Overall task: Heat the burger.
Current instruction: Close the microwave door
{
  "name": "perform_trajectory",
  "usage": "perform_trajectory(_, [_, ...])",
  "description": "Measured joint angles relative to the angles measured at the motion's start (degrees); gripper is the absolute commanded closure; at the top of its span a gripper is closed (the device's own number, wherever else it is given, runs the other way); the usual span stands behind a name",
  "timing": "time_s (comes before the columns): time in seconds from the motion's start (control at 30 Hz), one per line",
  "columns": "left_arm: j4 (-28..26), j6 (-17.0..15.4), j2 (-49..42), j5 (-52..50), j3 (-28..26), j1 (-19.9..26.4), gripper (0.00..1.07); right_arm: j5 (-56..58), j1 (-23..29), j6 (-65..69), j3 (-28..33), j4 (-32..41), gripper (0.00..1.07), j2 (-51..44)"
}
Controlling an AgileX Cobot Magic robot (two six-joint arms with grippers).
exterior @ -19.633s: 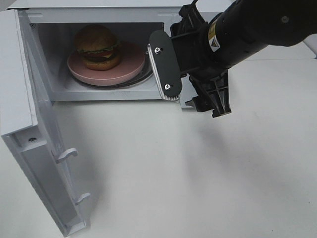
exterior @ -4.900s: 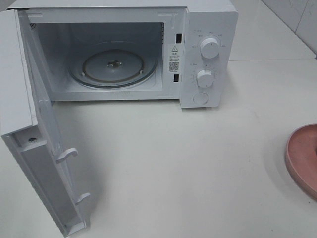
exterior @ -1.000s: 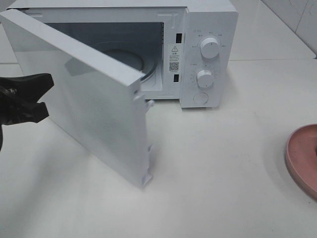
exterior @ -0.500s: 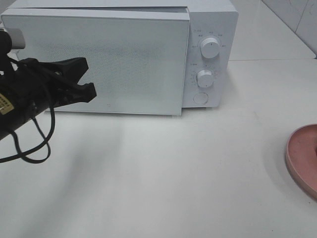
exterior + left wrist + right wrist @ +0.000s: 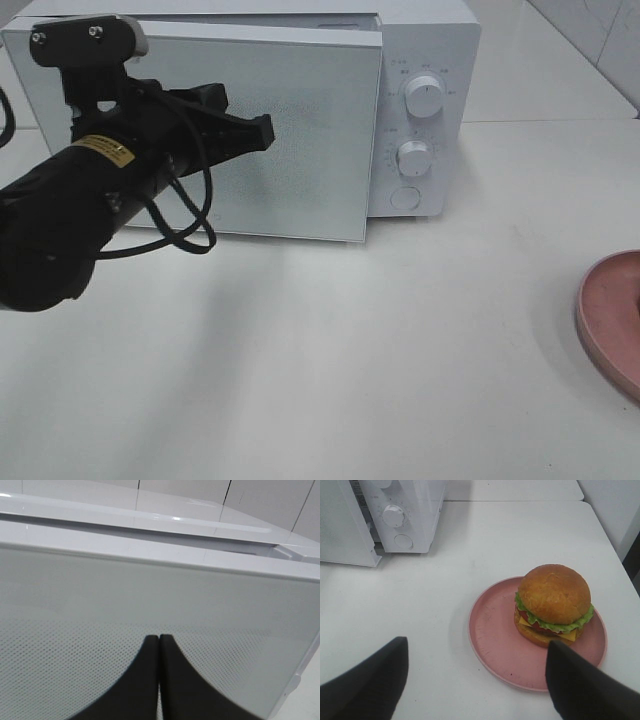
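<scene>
Since the earlier frame the microwave door [image 5: 290, 130] has swung from standing wide to lying almost flush against the oven front, and the left arm has come in from the side to press on it. The left claw [image 5: 262, 130] is pinched fully together, its two black fingertips [image 5: 150, 652] side by side and touching the dotted door panel; it holds nothing and works as a blunt pusher.

The burger [image 5: 553, 605] is not in the oven. It sits upright on the pink plate [image 5: 495, 640] on the worktop [image 5: 400, 350], well apart from the microwave [image 5: 425, 60], to its right. The right claw [image 5: 475, 680] hangs above the plate with its jaws spread wide, gripping nothing.

The step in hand looks like closing the door. The far edge of the door near the dials [image 5: 423, 98] seems still a touch proud of the body, so the latch may not have caught. To finish well, I judge the push should go straight into the panel, square to it, and nearer the latch side than the hinge side, so the hooks seat without the tips sliding across the smooth face. A steady press is better than a jab, since the oven could skid back on the worktop. The claw should be kept together so no finger catches the door edge.
</scene>
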Motion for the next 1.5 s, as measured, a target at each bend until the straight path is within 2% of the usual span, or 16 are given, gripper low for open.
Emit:
perform_trajectory(0.23, [-1.09,0.29,4.98,3.21,-7.28,-0.63,1.07,0.0,0.0,0.0,0.0,0.0,0.34,0.0])
perform_trajectory(0.67, [-1.38,1.09,12.09,5.96,-16.79,-1.15,1.07,0.0,0.0,0.0,0.0,0.0,0.34,0.0])
perform_trajectory(0.8, [-1.03,1.43,13.29,7.1,-18.28,-1.49,1.07,0.0,0.0,0.0,0.0,0.0,0.34,0.0])
perform_trajectory(1.03, [-2.18,4.98,15.53,9.4,-22.23,-1.55,1.07,0.0,0.0,0.0,0.0,0.0,0.34,0.0])
perform_trajectory(1.37, [-0.8,5.39,16.27,12.66,-24.29,-0.34,1.07,0.0,0.0,0.0,0.0,0.0,0.34,0.0])
perform_trajectory(1.5, [-1.03,5.61,15.3,17.19,-24.64,-0.4,1.07,0.0,0.0,0.0,0.0,0.0,0.34,0.0])
